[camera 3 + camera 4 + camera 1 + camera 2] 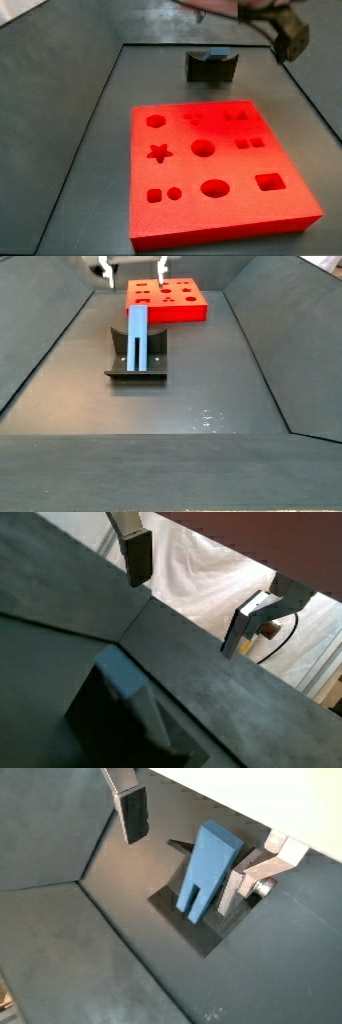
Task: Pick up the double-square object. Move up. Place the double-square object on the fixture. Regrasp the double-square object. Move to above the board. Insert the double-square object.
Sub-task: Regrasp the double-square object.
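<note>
— Double-square object, where is it?
— It leans upright on the fixture, in front of the red board.
— And the tool?
— It hangs high above the fixture, fingers spread apart, with nothing between them.

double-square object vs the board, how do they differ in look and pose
The double-square object is a light-blue slim bar standing propped on the fixture; the board is a bright red-orange slab lying flat on the floor. The bar is far smaller and slotted at one end; the board carries many shaped holes. Neither is held: the gripper hangs open above, near the board.
</note>
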Motion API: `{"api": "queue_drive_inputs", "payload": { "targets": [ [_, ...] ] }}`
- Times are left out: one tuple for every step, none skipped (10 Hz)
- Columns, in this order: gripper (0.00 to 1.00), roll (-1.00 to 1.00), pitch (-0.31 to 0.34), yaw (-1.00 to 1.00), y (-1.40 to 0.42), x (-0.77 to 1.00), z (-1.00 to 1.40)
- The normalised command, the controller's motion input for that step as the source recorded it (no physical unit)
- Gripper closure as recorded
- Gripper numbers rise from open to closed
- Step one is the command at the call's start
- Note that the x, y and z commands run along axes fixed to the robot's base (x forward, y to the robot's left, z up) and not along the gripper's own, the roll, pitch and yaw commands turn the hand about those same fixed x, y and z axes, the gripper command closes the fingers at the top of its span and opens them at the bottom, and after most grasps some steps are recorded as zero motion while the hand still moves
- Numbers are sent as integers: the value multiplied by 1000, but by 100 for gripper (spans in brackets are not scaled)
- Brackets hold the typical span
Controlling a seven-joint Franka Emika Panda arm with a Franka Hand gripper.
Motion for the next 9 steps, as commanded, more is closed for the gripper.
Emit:
{"api": "queue_drive_inputs", "payload": {
  "targets": [
    [0,78,-113,42,19,98,-1000],
    [0,76,-107,15,16,107,-1000],
    [0,77,-94,-6,14,114,-1000],
    [0,76,-73,-22,8,109,-870],
    [0,75,-43,-31,2,99,-659],
    [0,76,-15,-29,-3,91,-457],
    [0,81,-2,-24,-4,85,-360],
    [0,77,7,-10,-7,80,-221],
    [100,0,0,0,0,0,0]
  ]
}}
